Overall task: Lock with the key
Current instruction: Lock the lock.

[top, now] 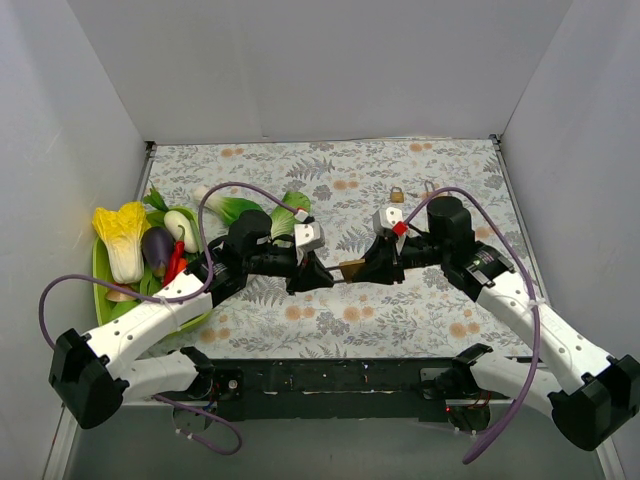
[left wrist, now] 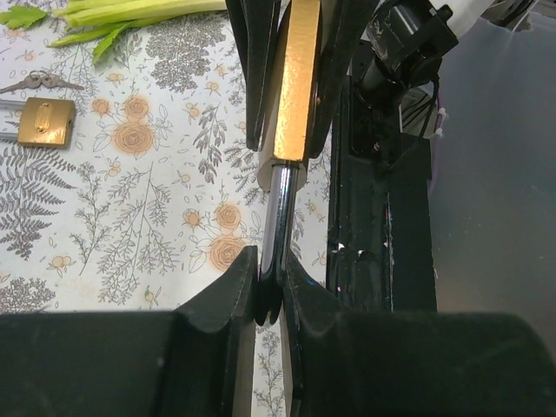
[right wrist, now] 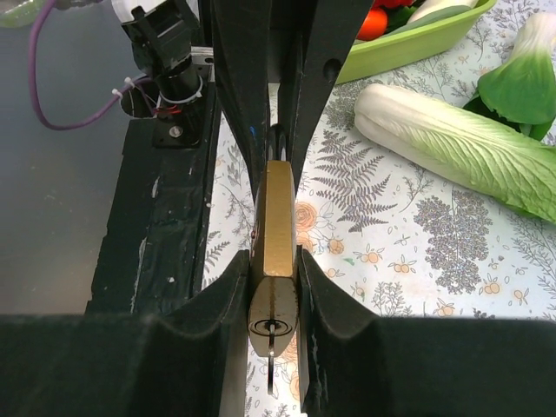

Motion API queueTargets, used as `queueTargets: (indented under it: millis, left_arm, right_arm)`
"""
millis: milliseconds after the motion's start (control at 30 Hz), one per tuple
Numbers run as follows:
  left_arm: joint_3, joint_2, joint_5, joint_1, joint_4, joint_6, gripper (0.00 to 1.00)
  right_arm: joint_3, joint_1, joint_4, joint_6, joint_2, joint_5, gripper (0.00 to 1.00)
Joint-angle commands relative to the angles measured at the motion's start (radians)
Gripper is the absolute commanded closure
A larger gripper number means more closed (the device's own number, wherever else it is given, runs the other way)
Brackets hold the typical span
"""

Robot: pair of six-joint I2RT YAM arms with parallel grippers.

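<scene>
Right claw point(right wrist: 274, 263): my fingers clamped on the brass padlock point(right wrist: 278, 204) body, keyhole point(right wrist: 272, 327) end facing my wrist.
Left claw point(left wrist: 271, 265): nearly closed, pinching its shackle point(left wrist: 282, 208).
Padlock axis: left-right over the table point(top: 300, 170) middle, shackle leftward.

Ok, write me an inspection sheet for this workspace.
Surface: floral-print tablecloth, flat.
Job's things: large brass padlock held between both grippers; bunch of keys lying beside a small brass padlock on the cloth.
Clutter: green plastic tray of toy vegetables; loose toy cabbage.
Grippers: left gripper shut on the steel shackle; right gripper shut on the padlock body.
Cables: purple cable looping over each arm.
Surroundings: plain white walls.
</scene>
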Motion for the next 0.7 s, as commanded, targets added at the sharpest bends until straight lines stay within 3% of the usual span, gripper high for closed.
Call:
queueTargets:
  millis: [0,333,667]
  left_arm:
    - [0.119,0.014,0.091,-0.086,0.431,-0.063,1.00]
    - [0.131,0.009,0.051,-0.100,0.411,-0.012,1.00]
    - [0.110,-0.117,0.005,-0.088,0.042,0.198,1.00]
  right_arm:
    - [-0.037,0.118,0.221,0.065,0.050,-0.123,0.99]
    - [-0.067,0.169,0.292,0.119,0.060,-0.104,0.99]
    - [-0.030,0.054,0.016,-0.008,-0.003,-0.069,0.99]
